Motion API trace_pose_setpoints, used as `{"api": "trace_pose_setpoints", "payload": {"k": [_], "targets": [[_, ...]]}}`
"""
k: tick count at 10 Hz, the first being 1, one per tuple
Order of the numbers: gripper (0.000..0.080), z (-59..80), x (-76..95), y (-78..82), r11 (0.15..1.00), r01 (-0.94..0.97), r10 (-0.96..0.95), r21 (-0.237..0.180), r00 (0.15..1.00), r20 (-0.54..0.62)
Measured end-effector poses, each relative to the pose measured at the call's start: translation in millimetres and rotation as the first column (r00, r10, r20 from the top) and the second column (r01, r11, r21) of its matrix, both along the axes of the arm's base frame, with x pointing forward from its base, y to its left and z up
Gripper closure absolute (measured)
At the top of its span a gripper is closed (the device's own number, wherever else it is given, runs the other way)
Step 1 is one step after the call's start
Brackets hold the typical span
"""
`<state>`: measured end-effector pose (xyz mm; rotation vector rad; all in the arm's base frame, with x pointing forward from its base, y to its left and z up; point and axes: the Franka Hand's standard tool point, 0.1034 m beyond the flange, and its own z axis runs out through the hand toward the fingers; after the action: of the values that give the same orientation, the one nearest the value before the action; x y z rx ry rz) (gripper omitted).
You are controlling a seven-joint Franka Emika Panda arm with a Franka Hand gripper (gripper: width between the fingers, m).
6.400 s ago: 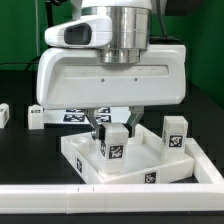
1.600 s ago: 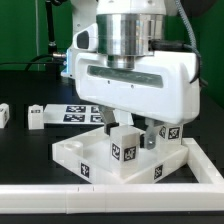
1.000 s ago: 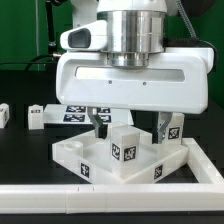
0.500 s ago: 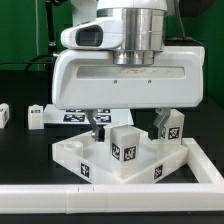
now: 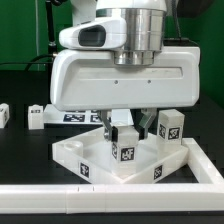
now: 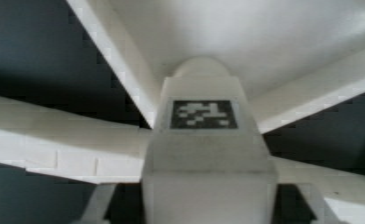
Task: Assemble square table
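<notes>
The square table's top [image 5: 95, 160] is a white rimmed slab lying in the middle of the exterior view, with tags on its front edge. A white tagged leg [image 5: 123, 146] stands upright on it. My gripper [image 5: 126, 127] hangs straight over that leg, with one dark finger [image 5: 105, 126] at each side, closing on it. The wrist view looks down the same leg [image 6: 200, 150], with its tag facing the camera, a finger pad [image 6: 127, 205] at its side and the slab [image 6: 170, 35] beyond. A second leg [image 5: 172, 127] stands at the slab's far right corner.
Two more white tagged legs [image 5: 36, 117] [image 5: 4, 113] lie on the black table at the exterior view's left. The marker board [image 5: 78, 113] lies behind the slab. A long white bar fence [image 5: 110, 197] runs along the front.
The fingers stood wide apart on both sides of the leg a second ago. They have since closed in towards its sides. The hand has stayed at about the same height.
</notes>
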<state>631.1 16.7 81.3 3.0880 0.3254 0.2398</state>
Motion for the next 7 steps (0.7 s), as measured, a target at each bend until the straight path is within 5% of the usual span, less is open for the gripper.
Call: {"api": "trace_pose_setpoints", "payload": {"k": [2,5,7], "targets": [[0.0513,0.0,0.0,0.1,1.0,0.011,-0.011,0.002,1.0,0.0],[0.0513,-0.6,0.4,1.6,0.929,0.363,-0.363,0.067,0.932,-0.006],[0.0512,-0.1,0.5,2.4,0.784,0.61,-0.611,0.115,0.791,-0.032]]}}
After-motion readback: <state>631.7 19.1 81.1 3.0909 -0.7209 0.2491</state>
